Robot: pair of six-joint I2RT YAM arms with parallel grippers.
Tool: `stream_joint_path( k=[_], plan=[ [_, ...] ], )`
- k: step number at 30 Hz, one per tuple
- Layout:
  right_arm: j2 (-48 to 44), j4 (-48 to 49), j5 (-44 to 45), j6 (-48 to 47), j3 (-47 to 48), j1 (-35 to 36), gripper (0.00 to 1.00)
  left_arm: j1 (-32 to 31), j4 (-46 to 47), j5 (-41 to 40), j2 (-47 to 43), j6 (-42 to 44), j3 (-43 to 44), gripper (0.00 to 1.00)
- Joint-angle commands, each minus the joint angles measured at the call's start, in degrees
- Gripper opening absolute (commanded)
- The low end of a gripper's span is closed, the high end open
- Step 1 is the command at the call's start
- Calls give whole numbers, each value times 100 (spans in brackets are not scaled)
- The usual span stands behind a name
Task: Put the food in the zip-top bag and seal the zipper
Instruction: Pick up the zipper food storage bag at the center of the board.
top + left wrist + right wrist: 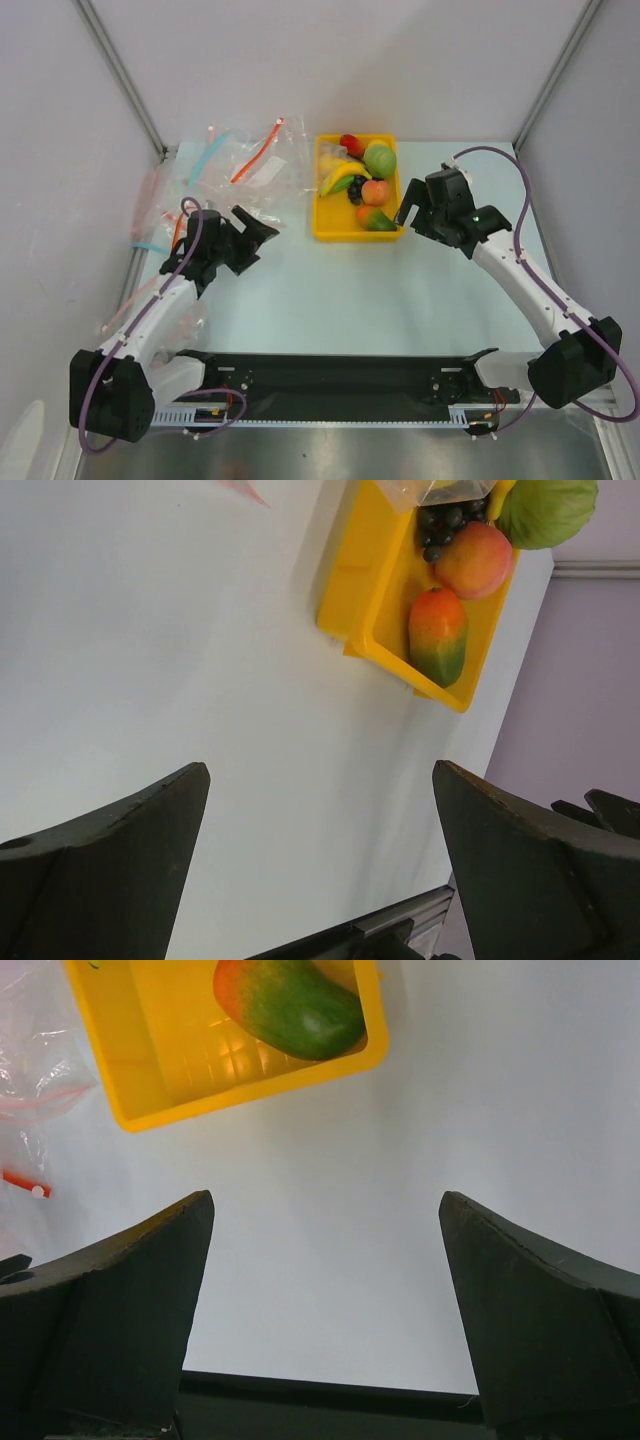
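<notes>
While wide-jawed (both empty), left gripper (320,775), right gripper (326,1200) near one tray (324,233) with one mango (376,218), one peach (375,192).

Heaped inside yellow tray (322,232): banana (342,180) slanting mid-tray, round green fruit (380,160) at far right, peach (375,192) touching black grape bunch (356,188), green-red mango (376,219) on its side along near wall. Just left of tray: clear zip-top bag (270,172), lying crumpled, red zipper (255,155) running diagonally.
</notes>
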Motion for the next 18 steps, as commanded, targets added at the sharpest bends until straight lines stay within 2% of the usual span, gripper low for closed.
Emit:
stream_joint_path(
  k=[1, 7, 14, 18],
  plan=[
    [15, 250, -4, -122, 202, -28, 100, -36, 348, 47, 132, -209, 62, 100],
    [86, 321, -241, -420, 299, -37, 100, -36, 437, -50, 580, -393, 369, 100],
    [147, 514, -321, -834, 360, -28, 100, -36, 314, 74, 1634, -491, 1369, 98],
    [218, 497, -338, -974, 483, -20, 100, -36, 699, -23, 2117, -929, 1626, 98]
  ],
)
